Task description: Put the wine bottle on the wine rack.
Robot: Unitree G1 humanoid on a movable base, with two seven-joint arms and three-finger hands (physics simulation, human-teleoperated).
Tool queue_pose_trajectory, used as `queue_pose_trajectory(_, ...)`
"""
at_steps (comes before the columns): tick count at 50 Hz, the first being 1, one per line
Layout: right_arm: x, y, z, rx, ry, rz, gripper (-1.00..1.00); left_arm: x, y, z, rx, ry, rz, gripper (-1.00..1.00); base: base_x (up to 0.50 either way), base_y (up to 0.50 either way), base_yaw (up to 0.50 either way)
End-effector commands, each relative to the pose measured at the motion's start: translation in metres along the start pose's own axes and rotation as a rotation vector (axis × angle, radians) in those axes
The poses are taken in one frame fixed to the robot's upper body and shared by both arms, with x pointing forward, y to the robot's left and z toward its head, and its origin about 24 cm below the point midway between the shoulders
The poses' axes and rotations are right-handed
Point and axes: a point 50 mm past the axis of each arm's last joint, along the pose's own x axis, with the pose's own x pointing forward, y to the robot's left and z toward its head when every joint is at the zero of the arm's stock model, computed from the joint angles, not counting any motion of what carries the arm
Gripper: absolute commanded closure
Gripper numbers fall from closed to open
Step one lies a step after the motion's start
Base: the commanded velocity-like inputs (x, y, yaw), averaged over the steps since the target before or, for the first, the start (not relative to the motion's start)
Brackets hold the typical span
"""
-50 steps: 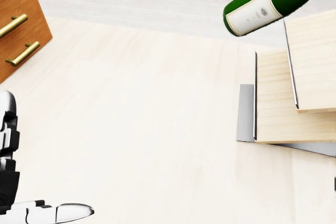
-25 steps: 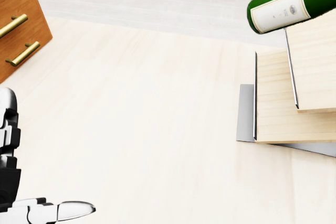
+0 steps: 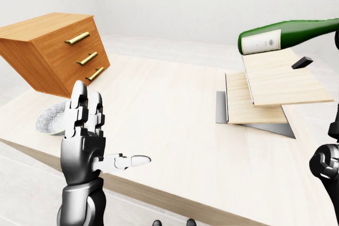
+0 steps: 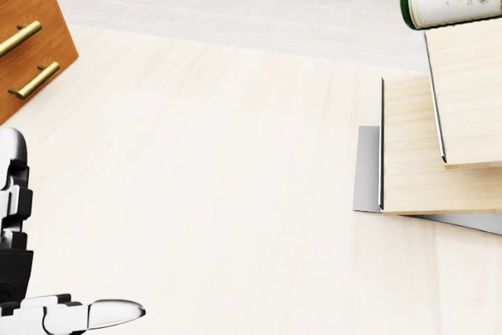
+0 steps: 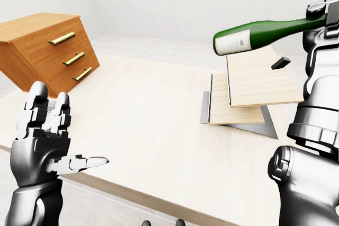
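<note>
Right hand [image 5: 320, 17] clamps the bottle [image 5: 254, 34] by its neck, level above the rack [image 5: 249, 91]; left hand [image 5: 45, 141] splayed. A tilt now and it could roll off onto the desk [image 5: 153, 130].

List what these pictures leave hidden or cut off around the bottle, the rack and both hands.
- Wine bottle: its neck end disappears behind the right hand in the right-eye view, so the grip itself cannot be confirmed; the head view cuts the bottle off at its top right corner.
- Wine rack: any slots are hidden beneath its flat boards.
- Bowl: partly hidden behind the left hand in the left-eye view.
</note>
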Motion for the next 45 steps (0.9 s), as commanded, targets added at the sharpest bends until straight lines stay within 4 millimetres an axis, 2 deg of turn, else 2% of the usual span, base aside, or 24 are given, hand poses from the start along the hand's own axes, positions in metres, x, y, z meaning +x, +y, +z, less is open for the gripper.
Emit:
queue_pose_trajectory(1,-0.005,-0.004,0.01,0.003,-0.013,0.012,1.0,0.0,-0.001,0.001,-0.002,-0.005,-0.002,-1.0,0.0,0.0,0.0)
queue_pose_trajectory(14,-0.002,-0.003,0.019,-0.044,-0.038,0.024,1.0,0.001,-0.003,0.005,-0.004,-0.026,-0.003,-1.0,0.0,0.0,0.0)
queue_pose_trajectory(24,0.002,-0.016,0.017,-0.126,-0.033,0.019,1.0,0.002,-0.005,0.006,-0.005,-0.031,-0.005,-1.0,0.0,0.0,0.0)
queue_pose_trajectory(36,0.011,-0.02,0.015,-0.243,-0.025,0.025,1.0,0.004,-0.007,0.009,-0.007,-0.05,-0.01,-1.0,0.0,0.0,0.0)
queue_pose_trajectory(45,0.016,-0.027,0.022,-0.263,-0.03,0.01,1.0,0.006,-0.009,0.013,-0.009,-0.078,-0.015,-1.0,0.0,0.0,0.0)
